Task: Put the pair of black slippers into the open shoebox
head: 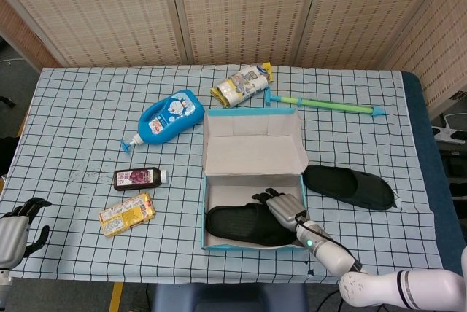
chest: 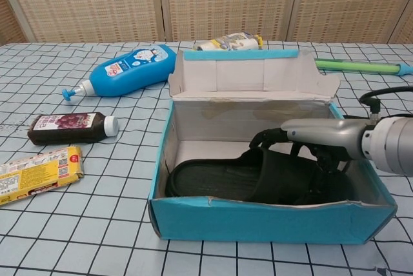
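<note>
The open shoebox (head: 203,210) (chest: 271,221) stands mid-table with its lid flap up at the back. One black slipper (head: 241,223) (chest: 213,179) lies flat on the box floor. My right hand (head: 284,207) (chest: 322,135) reaches into the box from the right; its fingers are spread and lie over the slipper's strap without gripping it. The second black slipper (head: 349,186) lies on the cloth just right of the box, in the head view only. My left hand (head: 14,233) hangs at the table's front left corner and holds nothing.
Left of the box lie a blue bottle (head: 169,117) (chest: 129,69), a dark bottle (head: 136,178) and a yellow packet (head: 127,214). Behind the box lie a snack bag (head: 241,84) and a green stick (head: 328,104).
</note>
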